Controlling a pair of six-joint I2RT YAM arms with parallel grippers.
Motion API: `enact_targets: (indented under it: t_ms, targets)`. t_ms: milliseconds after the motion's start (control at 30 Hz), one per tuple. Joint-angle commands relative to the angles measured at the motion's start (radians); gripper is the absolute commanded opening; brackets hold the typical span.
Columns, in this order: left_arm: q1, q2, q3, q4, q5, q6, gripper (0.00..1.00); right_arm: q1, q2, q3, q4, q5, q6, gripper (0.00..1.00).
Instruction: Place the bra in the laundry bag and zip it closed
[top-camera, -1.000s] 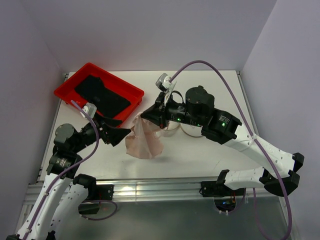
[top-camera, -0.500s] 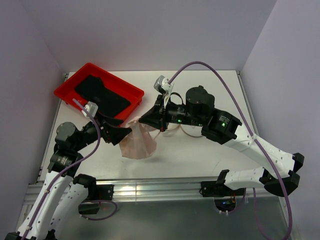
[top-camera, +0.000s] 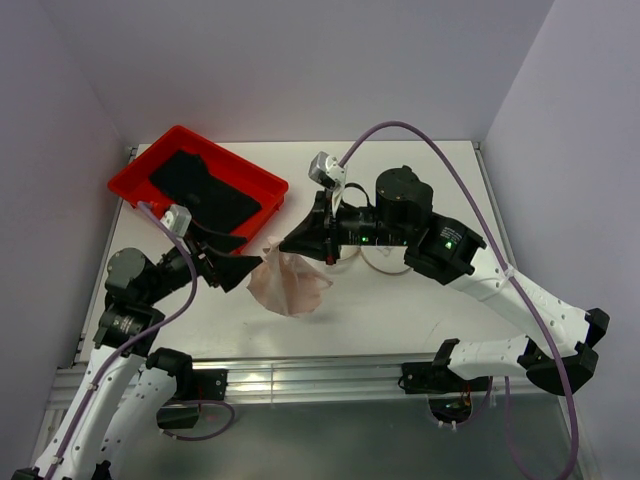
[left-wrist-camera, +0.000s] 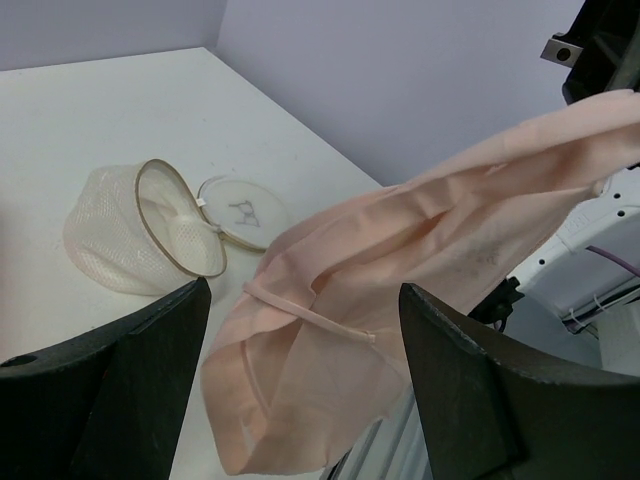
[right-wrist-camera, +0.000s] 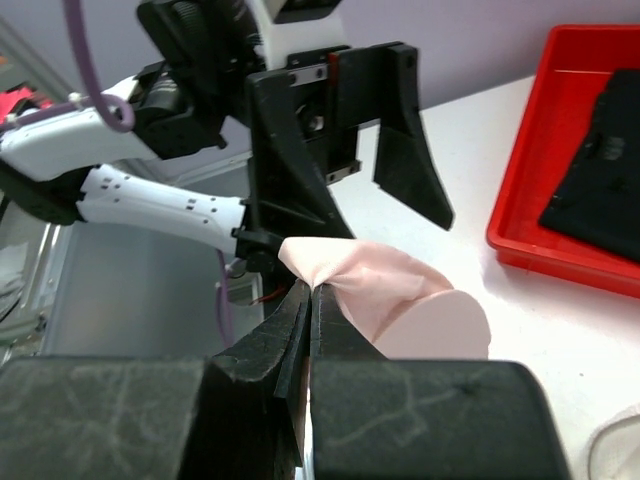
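Bra hangs lengthwise from the right gripper's clamped jaws, free end downward. The left gripper gapes at its left edge. The bra has shifted slightly rightward.

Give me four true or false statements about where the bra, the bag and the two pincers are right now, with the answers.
The right pincer is shut on the bra. True.
The left pincer is clamped shut. False: it stands open.
The bra is inside the laundry bag. False: it hangs from the right pincer; the bag lies unzipped on the table.
A black cloth lies in the red tray. True.
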Motion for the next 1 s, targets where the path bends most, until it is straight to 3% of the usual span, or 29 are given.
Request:
enact_targets:
  t_ms: [0,300,700,967]
  targets:
    - [0.0,0.01,0.019,0.053,0.01,-0.011,0.83,-0.005,-0.018,0.001,0.049,-0.073,-0.005,0.0]
    - [0.0,0.017,0.025,0.045,0.007,0.003,0.84,-0.003,-0.002,0.004,0.056,-0.151,-0.009,0.0]
    - [-0.009,0.074,0.008,0.101,0.269,-0.031,0.93,-0.029,0.076,0.081,0.051,-0.261,-0.022,0.0]
    - [-0.012,0.052,0.006,0.065,0.309,-0.018,0.94,-0.062,0.085,0.108,0.013,-0.258,-0.037,0.0]
